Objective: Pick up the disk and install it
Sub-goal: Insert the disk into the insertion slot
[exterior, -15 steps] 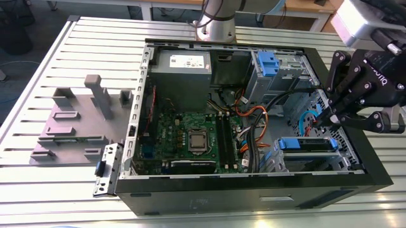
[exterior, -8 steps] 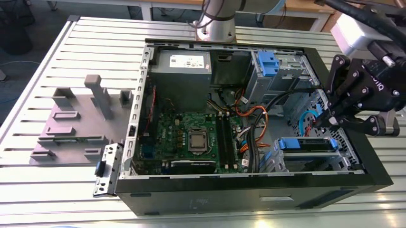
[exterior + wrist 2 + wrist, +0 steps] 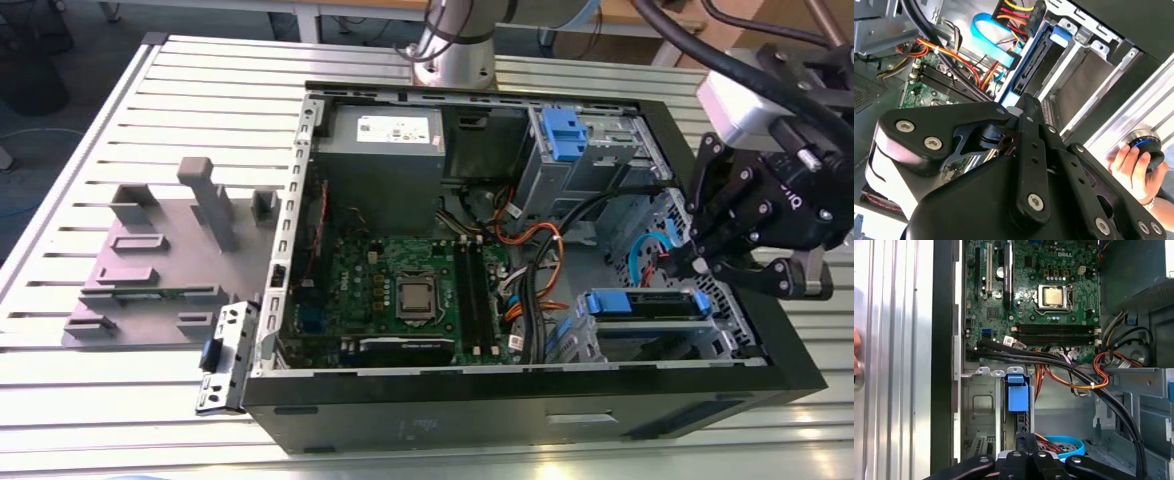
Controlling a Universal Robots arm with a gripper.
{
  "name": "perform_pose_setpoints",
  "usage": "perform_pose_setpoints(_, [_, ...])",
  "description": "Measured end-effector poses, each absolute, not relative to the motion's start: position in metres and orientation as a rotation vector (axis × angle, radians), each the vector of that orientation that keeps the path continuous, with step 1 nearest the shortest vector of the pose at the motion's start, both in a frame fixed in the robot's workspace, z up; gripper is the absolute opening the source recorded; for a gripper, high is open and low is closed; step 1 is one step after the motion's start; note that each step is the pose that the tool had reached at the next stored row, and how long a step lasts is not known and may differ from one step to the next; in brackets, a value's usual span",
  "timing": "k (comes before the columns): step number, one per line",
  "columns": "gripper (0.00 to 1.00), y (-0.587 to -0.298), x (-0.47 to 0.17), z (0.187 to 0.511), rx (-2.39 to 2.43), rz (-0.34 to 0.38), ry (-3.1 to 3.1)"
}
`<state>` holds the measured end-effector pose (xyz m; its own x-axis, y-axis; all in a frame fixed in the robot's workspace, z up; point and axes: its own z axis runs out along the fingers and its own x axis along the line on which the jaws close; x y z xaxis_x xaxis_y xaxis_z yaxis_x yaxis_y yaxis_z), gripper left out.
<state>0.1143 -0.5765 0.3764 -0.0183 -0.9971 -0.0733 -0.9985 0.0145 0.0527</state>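
The disk [image 3: 651, 305] sits edge-up in the lower drive bay of the open computer case [image 3: 534, 385], at the exterior view's right, with its blue rail tab showing. In both wrist views I see it as a narrow dark edge with a blue tab [image 3: 1017, 391] [image 3: 1030, 70] inside the metal cage. My gripper [image 3: 694, 268] hangs just above the bay's right end. Its fingers look shut together [image 3: 1028, 102], and their tips [image 3: 1025, 440] stand close to the disk's end. Whether they touch it I cannot tell.
The green motherboard [image 3: 407, 290] fills the case floor, with a grey power supply box [image 3: 387, 140] behind it. Orange and black cables [image 3: 534, 250] cross beside the bay. A grey fixture [image 3: 160, 250] and a loose bracket [image 3: 224, 355] lie outside the case. A person's hand [image 3: 1131, 167] holds a round knob.
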Motion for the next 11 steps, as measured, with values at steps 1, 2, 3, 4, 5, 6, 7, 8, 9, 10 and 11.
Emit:
perform_pose_setpoints(1, [0.11,-0.577,0.116,0.374,-2.191,0.139,2.226])
perform_pose_setpoints(2, [0.11,-0.577,0.117,0.373,-2.191,0.139,2.226])
perform_pose_setpoints(3, [0.11,-0.577,0.118,0.371,-2.192,0.139,2.225])
perform_pose_setpoints(4, [0.11,-0.577,0.12,0.369,-2.193,0.139,2.224])
perform_pose_setpoints(5, [0.11,-0.577,0.121,0.367,-2.194,0.139,2.223])
perform_pose_setpoints(6, [0.11,-0.577,0.123,0.365,-2.195,0.139,2.222])
perform_pose_setpoints(7, [0.11,-0.577,0.124,0.364,-2.195,0.139,2.222])
perform_pose_setpoints(8, [0.11,-0.577,0.125,0.362,-2.196,0.139,2.221])
perform_pose_setpoints(9, [0.11,-0.577,0.126,0.36,-2.197,0.139,2.221])
perform_pose_setpoints(10, [0.11,-0.577,0.127,0.358,-2.197,0.139,2.22])
perform_pose_setpoints(11, [0.11,-0.577,0.127,0.356,-2.197,0.139,2.22])
